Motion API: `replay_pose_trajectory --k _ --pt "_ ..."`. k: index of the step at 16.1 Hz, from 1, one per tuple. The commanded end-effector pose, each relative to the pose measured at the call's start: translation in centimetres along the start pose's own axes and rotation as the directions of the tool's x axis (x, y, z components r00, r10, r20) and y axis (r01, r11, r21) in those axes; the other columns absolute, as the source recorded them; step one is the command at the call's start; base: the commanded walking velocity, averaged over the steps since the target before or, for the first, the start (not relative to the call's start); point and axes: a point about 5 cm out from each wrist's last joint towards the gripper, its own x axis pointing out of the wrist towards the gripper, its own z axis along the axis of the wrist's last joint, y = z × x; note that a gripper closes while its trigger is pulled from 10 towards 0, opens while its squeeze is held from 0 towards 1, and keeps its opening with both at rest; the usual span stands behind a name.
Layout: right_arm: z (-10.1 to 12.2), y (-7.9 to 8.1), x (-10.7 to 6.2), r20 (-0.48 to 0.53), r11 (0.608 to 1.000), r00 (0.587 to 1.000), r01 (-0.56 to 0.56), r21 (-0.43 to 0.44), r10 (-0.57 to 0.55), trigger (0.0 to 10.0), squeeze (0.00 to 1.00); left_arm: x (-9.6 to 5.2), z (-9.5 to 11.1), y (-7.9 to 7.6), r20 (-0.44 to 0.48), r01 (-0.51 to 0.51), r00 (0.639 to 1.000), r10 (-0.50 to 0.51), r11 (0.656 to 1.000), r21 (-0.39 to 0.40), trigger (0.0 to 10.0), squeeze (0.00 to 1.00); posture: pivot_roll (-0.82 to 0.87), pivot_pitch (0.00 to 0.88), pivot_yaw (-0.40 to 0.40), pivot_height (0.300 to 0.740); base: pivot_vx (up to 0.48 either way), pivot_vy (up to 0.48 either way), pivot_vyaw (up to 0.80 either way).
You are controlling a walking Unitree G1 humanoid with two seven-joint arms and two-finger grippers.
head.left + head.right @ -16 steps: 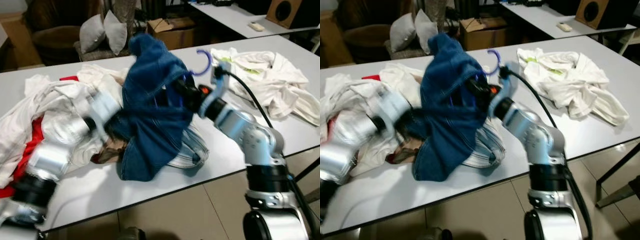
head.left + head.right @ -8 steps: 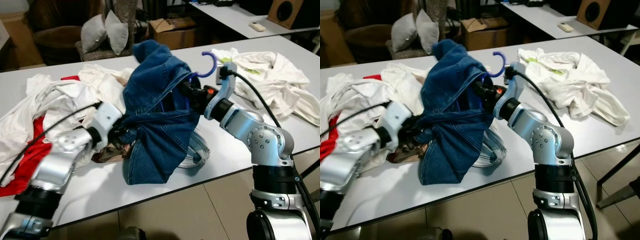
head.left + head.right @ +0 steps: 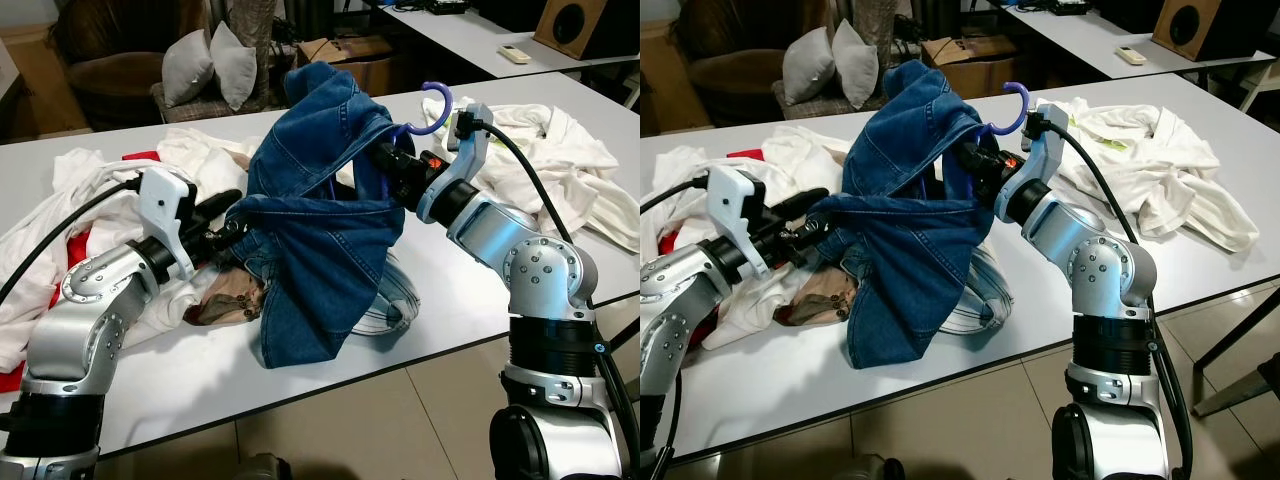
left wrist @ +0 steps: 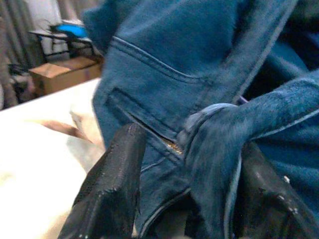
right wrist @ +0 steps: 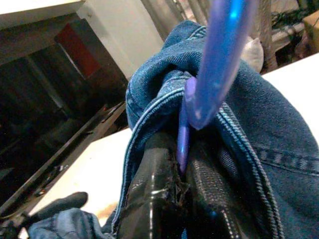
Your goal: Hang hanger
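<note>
A blue denim garment (image 3: 320,230) hangs on a purple hanger above the white table (image 3: 450,330). The hanger's hook (image 3: 437,105) sticks up past the denim on the right. My right gripper (image 5: 182,194) is shut on the hanger's stem, its fingers (image 5: 149,199) half buried in the denim collar. In the head views this gripper (image 3: 392,165) reaches into the garment from the right. My left gripper (image 3: 232,215) is open around a loose fold of denim (image 4: 214,144) at the garment's left side.
A pile of white clothes (image 3: 90,190) with red cloth (image 3: 140,157) covers the table's left part. A pale striped garment (image 3: 395,300) lies under the denim. More white clothing (image 3: 570,160) sprawls at the right. Pillows (image 3: 210,65) and a cardboard box (image 3: 345,60) stand behind.
The right gripper has shifted the hanger and denim a little to the right. The left gripper has risen.
</note>
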Motion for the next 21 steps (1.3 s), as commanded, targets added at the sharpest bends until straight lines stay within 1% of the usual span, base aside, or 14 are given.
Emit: replay_pose_trajectory --k 1,2,3,4,5,7,8,10,11,13,14,17,18,21 --pt "1.4 0.5 0.1 0.066 0.999 0.998 0.001 -0.041 0.002 10.0 0.0 -0.5 0.7 0.4 0.024 -0.042 0.999 0.042 0.999 -0.005 10.0 1.0 -0.02 0.0 0.022 0.74 0.0 0.0 0.0" --pt "1.7 0.5 0.3 0.092 0.997 0.996 0.027 -0.07 -0.021 10.0 0.0 -0.8 1.0 0.3 0.039 -0.045 0.998 0.046 0.999 -0.027 10.0 0.82 -0.02 0.0 0.021 0.74 0.0 0.0 0.0" --pt "1.8 0.5 0.4 0.092 0.995 0.995 0.048 -0.086 -0.04 10.0 0.0 -1.2 1.0 -0.4 0.022 0.01 1.0 -0.01 1.0 -0.011 10.0 0.0 -0.02 0.0 0.016 0.74 0.0 0.0 0.0" --pt "1.8 0.4 0.5 0.085 0.994 0.995 0.055 -0.099 -0.046 10.0 0.0 -1.8 0.4 -1.8 -0.057 0.161 0.986 -0.157 0.985 0.066 10.0 0.0 -0.02 0.0 0.012 0.74 0.0 0.0 0.0" --pt "1.7 0.4 0.6 0.079 0.994 0.996 0.056 -0.095 -0.049 10.0 0.0 -2.2 -0.3 -2.9 -0.149 0.285 0.951 -0.27 0.954 0.092 10.0 1.0 -0.01 0.0 0.009 0.74 0.0 0.0 0.0" --pt "1.7 0.4 0.8 0.082 0.992 0.996 0.052 -0.117 -0.043 10.0 0.0 -1.7 1.2 -3.3 -0.015 0.291 0.957 -0.291 0.957 0.013 10.0 1.0 -0.02 0.0 0.013 0.74 0.0 0.0 0.0" --pt "1.7 0.4 0.8 0.09 0.991 0.995 0.051 -0.124 -0.04 10.0 0.0 -1.9 2.0 -2.9 0.059 0.254 0.966 -0.252 0.967 -0.026 10.0 1.0 -0.02 0.0 0.013 0.74 0.0 0.0 0.0" --pt "1.8 0.4 0.8 0.1 0.991 0.994 0.051 -0.125 -0.038 10.0 0.0 -2.6 2.4 -2.4 0.128 0.218 0.97 -0.208 0.974 -0.068 10.0 1.0 -0.02 0.0 0.015 0.74 0.0 0.0 0.0" --pt "1.8 0.5 0.8 0.103 0.992 0.994 0.05 -0.12 -0.037 10.0 0.0 -3.1 2.3 -1.9 0.177 0.191 0.97 -0.165 0.972 -0.14 10.0 1.0 -0.01 0.0 0.013 0.74 0.0 0.0 0.0" --pt "1.7 0.6 1.0 0.108 0.992 0.994 0.042 -0.116 -0.029 10.0 0.0 -3.4 1.7 -1.3 0.189 0.115 0.979 -0.074 0.97 -0.215 10.0 0.46 -0.01 0.0 0.014 0.74 0.0 0.0 0.0" --pt "1.7 0.6 1.0 0.109 0.991 0.994 0.046 -0.122 -0.033 10.0 0.0 -3.5 1.3 -0.8 0.145 0.024 0.989 0.002 0.983 -0.184 10.0 0.0 -0.01 0.0 0.014 0.74 0.0 0.0 0.0" --pt "2.2 0.9 0.5 0.134 0.989 0.991 0.049 -0.142 -0.03 10.0 0.0 -4.1 1.7 0.1 0.178 -0.179 0.96 0.217 0.962 -0.206 10.0 0.0 -0.02 0.0 0.021 0.74 0.0 0.0 0.0" --pt "2.5 1.2 0.0 0.143 0.985 0.989 0.048 -0.164 -0.025 10.0 0.0 -4.7 2.1 -0.2 0.171 -0.273 0.936 0.307 0.941 -0.198 10.0 0.0 -0.02 0.0 0.018 0.74 0.0 0.0 0.0" --pt "3.3 2.8 -1.1 0.135 0.972 0.991 0.027 -0.235 0.005 10.0 0.0 -5.5 1.3 -2.2 0.075 -0.402 0.909 0.41 0.909 -0.111 10.0 0.0 -0.02 0.0 0.012 0.74 0.0 -0.27 0.0"
